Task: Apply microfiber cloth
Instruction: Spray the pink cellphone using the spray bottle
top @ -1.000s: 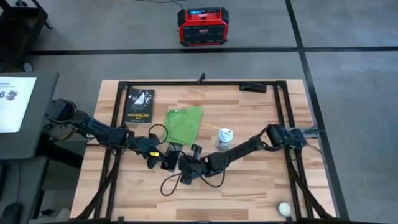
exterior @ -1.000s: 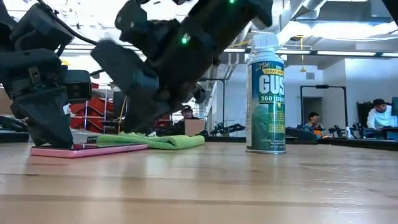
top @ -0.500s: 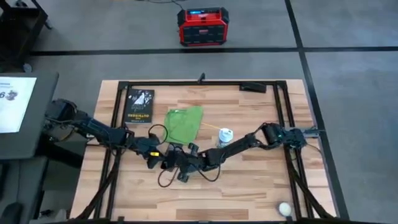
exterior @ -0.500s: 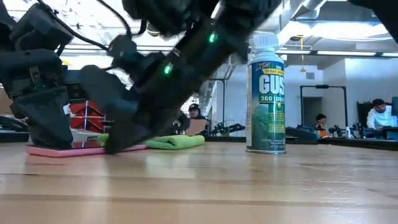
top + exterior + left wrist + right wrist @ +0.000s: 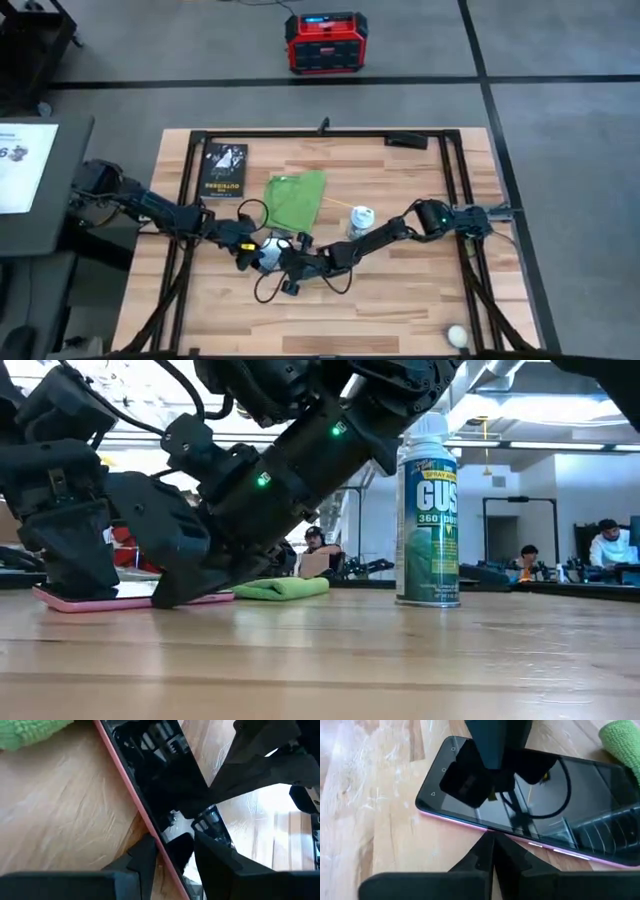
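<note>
The green cloth (image 5: pixel 296 198) lies flat on the wooden table (image 5: pixel 400 300) near its middle, untouched, with the black book (image 5: pixel 224 168) at its 10 o'clock and the spray can (image 5: pixel 361 220) at its 4 o'clock. The left gripper (image 5: pixel 172 852) sits at the cloth's 7 o'clock, its fingers (image 5: pixel 144 860) clamped across the edge of the pink-rimmed phone (image 5: pixel 530 815), and the cloth is only a green corner beyond the phone in that wrist view. The right gripper (image 5: pixel 492 852) is at the cloth's 6 o'clock, fingers pressed together with nothing between them, tip against the phone's near edge.
</note>
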### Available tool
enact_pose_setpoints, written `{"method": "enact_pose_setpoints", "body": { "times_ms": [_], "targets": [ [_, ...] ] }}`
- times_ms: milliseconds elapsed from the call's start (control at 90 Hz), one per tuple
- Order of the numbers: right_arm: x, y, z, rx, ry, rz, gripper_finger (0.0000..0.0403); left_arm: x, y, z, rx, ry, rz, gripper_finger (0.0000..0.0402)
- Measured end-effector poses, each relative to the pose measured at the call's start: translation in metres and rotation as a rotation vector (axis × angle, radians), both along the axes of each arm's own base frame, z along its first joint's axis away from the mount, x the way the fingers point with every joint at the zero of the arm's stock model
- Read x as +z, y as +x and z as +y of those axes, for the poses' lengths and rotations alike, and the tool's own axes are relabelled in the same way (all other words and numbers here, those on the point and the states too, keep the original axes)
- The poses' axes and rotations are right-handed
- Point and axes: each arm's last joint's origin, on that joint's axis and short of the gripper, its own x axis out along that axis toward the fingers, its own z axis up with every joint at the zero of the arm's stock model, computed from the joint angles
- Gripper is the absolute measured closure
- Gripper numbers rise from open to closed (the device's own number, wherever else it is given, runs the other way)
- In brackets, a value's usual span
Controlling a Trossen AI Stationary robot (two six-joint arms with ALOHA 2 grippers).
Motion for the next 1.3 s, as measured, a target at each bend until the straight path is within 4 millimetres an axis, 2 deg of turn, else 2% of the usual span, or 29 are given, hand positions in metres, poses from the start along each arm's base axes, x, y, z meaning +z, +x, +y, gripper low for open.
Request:
{"method": "enact_pose_setpoints", "body": {
  "times_ms": [122, 333, 400, 589, 1144, 1300],
  "targets": [
    [0.000, -0.001, 0.002, 0.001, -0.004, -0.001, 0.0403, 0.000, 0.000, 0.000, 0.002, -0.005, 0.004, 0.0303],
    [0.000, -0.002, 0.006, 0.009, -0.010, 0.008, 0.0403, 0.003, 0.002, 0.000, 0.011, -0.028, -0.022, 0.0370],
    [0.000, -0.002, 0.006, 0.010, -0.009, 0.008, 0.0403, 0.005, 0.003, -0.001, 0.011, -0.035, -0.044, 0.0380],
    [0.000, -0.002, 0.006, 0.007, -0.020, 0.005, 0.0403, 0.013, 0.009, -0.003, -0.031, -0.072, -0.131, 0.0369],
    [0.000, -0.002, 0.006, 0.009, -0.044, 0.007, 0.0403, 0.011, 0.007, -0.005, -0.044, -0.158, -0.086, 0.0363],
    [0.000, -0.002, 0.006, 0.007, -0.046, 0.008, 0.0403, 0.010, 0.006, -0.005, -0.032, -0.184, -0.063, 0.0382]
  ]
}}
